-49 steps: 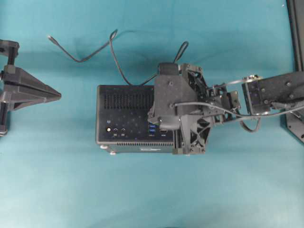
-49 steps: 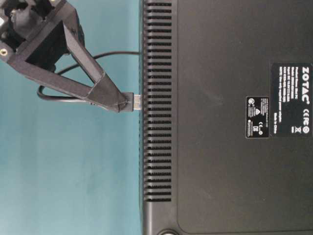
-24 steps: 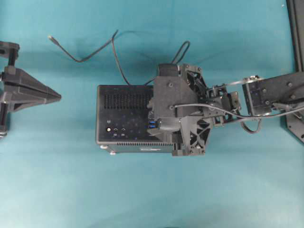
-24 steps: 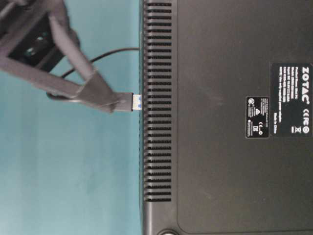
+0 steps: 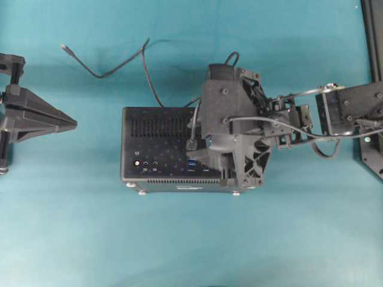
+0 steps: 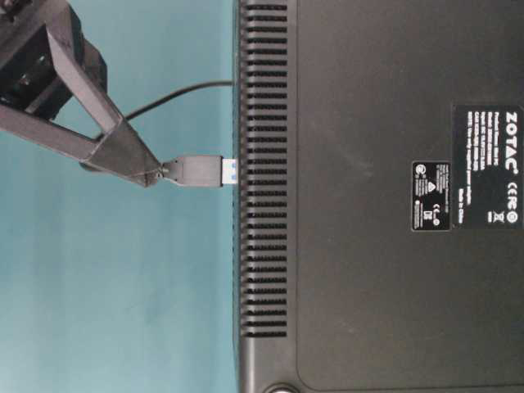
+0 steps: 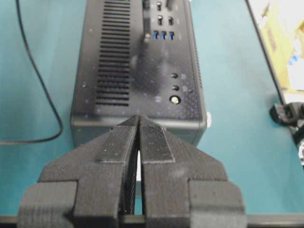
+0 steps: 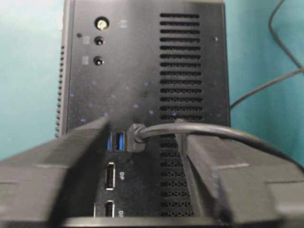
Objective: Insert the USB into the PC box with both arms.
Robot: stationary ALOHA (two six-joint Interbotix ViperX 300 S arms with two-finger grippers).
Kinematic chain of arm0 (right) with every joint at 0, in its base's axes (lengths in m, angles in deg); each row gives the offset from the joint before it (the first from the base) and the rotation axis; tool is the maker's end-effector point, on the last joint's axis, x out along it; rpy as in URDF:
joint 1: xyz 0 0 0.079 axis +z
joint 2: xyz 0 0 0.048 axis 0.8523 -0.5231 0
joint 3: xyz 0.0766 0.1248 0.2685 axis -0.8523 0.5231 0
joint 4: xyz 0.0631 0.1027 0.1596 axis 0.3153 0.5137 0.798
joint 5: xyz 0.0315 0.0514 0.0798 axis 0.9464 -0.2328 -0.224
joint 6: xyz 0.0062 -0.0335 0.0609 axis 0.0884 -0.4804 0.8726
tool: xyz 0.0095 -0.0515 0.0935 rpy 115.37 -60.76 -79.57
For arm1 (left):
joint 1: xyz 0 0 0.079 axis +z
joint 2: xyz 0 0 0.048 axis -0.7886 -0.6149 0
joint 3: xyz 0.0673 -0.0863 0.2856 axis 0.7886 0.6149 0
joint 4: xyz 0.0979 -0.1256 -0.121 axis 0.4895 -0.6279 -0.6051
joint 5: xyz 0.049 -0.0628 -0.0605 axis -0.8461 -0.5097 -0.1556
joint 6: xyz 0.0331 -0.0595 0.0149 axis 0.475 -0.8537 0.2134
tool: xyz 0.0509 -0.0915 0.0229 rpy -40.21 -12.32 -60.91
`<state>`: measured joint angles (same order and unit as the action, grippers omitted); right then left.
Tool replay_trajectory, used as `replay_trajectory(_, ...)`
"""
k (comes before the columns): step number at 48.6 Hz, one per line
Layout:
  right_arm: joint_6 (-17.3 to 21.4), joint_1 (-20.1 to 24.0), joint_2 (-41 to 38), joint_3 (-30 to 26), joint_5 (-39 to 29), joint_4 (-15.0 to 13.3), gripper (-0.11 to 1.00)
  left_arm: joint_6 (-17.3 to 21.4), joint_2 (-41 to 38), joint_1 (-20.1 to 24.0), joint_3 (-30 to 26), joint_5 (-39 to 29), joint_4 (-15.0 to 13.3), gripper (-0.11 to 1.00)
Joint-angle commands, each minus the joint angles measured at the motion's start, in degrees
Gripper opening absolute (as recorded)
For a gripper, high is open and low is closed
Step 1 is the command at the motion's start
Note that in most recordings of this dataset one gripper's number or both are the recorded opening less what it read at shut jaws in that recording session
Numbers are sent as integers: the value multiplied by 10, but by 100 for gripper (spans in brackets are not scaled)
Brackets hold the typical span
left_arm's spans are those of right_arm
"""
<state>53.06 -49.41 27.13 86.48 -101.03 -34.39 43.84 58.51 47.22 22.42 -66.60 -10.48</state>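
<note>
The black PC box (image 5: 158, 149) lies in the middle with its port face up. The dark-grey USB (image 5: 192, 143) stands in the row of blue ports (image 8: 118, 141), its blue tip (image 6: 230, 170) at the box face (image 6: 368, 205). My right gripper (image 5: 204, 148) is open above the box; in the right wrist view (image 8: 141, 123) its fingers (image 8: 71, 152) stand either side of the USB (image 8: 137, 138) without touching it. My left gripper (image 5: 73, 121) is shut and empty, left of the box; in the left wrist view (image 7: 138, 119) it points at the box (image 7: 142, 71).
The thin black cable (image 5: 143, 66) loops behind the box to a slimmer plug (image 5: 63, 46) at the back left. A black frame (image 5: 374, 36) stands at the right edge. Yellow items (image 7: 280, 33) lie beyond the table's side in the left wrist view.
My right gripper has opened, let go of the USB and risen a little. The USB stays at the blue port. The left arm has not moved.
</note>
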Motion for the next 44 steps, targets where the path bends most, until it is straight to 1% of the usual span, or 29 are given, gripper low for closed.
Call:
replay_trajectory(1, 8, -1, 5, -11, 9, 2, 49, -1, -1, -2, -11, 5, 1, 0)
replay_trajectory(8, 9, 1, 3, -7, 26, 7, 28, -1, -1, -1, -11, 5, 1, 0)
replay_trajectory(14, 9, 1, 2, 1, 42, 25, 16, -1, -1, -2, -11, 5, 1, 0)
replay_trajectory(16, 9, 1, 3, 4, 43, 31, 14, -2, -1, -2, -11, 5, 1, 0)
replay_trajectory(23, 11, 2, 3, 15, 43, 36, 12, -2, -1, -2, -11, 5, 1, 0)
replay_trajectory(38, 11, 4, 2, 33, 40, 37, 12, -3, -1, -2, -11, 5, 1, 0)
replay_trajectory(44, 11, 7, 2, 38, 40, 47, 12, -4, -1, -2, -11, 5, 2, 0)
